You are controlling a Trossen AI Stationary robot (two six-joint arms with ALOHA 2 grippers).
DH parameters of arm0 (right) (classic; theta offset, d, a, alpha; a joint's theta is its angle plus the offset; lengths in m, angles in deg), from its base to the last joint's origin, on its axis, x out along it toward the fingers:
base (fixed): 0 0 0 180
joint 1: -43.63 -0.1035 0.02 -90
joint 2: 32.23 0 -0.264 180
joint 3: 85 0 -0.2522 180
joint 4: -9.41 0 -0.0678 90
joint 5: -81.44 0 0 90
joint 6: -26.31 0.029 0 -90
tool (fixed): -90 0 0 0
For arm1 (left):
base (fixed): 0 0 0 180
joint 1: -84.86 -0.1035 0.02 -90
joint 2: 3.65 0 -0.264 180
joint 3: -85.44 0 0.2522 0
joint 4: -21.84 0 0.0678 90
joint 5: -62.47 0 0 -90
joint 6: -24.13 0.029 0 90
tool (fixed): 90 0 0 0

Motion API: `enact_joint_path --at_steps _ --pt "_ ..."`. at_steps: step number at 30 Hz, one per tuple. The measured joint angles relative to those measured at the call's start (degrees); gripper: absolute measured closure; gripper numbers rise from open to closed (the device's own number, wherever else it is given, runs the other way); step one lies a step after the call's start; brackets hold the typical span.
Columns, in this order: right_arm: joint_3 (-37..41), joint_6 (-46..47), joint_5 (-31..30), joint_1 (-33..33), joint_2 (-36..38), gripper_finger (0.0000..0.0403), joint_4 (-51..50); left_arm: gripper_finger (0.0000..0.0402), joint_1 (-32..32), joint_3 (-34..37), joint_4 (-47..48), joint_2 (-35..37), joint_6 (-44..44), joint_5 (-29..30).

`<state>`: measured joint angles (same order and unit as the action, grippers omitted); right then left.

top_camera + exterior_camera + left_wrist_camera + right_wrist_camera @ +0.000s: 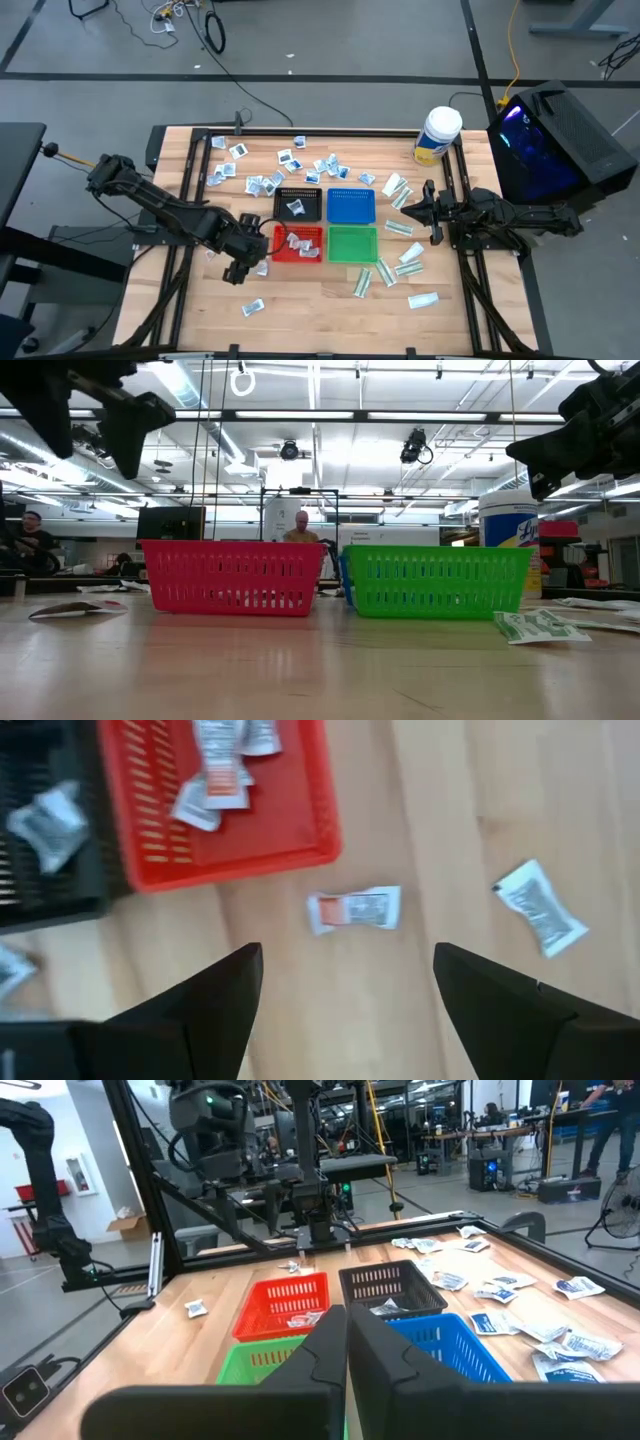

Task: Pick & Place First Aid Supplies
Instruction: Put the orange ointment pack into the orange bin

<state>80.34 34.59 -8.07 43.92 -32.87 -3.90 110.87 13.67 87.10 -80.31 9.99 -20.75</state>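
1. Left gripper [243,268] hovers over the wooden surface [310,305] just beside the red tray's [297,243] near left corner, fingers [200,1010] spread wide, empty.
2. Directly below it lies a white-and-orange packet [354,909], flat on the surface.
3. More packets [300,165] are scattered far and right of the trays; a few lie in the red tray.
4. Right gripper [408,205] waits right of the blue tray [351,205], fingers pressed together.
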Motion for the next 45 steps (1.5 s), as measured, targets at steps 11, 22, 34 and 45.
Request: enact_joint_path --at_steps 11,22,34,45 --pt "0.0 0.0 0.0 0.0 0.0 0.0385 0.0 0.0053 0.0 7.4 -9.8 0.8 -1.9 -6.7" --pt "0.0 0.0 0.0 0.0 0.0 0.0385 0.0 0.0008 0.0 10.2 -12.2 0.8 -1.8 -5.0" --pt "0.0 0.0 0.0 0.0 0.0 0.0385 0.0 0.0007 -0.1 13.9 -17.4 0.7 -4.8 -6.1" --pt "0.0 0.0 0.0 0.0 0.0 0.0385 0.0 0.0007 -0.1 15.3 -21.5 0.0 -2.8 -2.8"
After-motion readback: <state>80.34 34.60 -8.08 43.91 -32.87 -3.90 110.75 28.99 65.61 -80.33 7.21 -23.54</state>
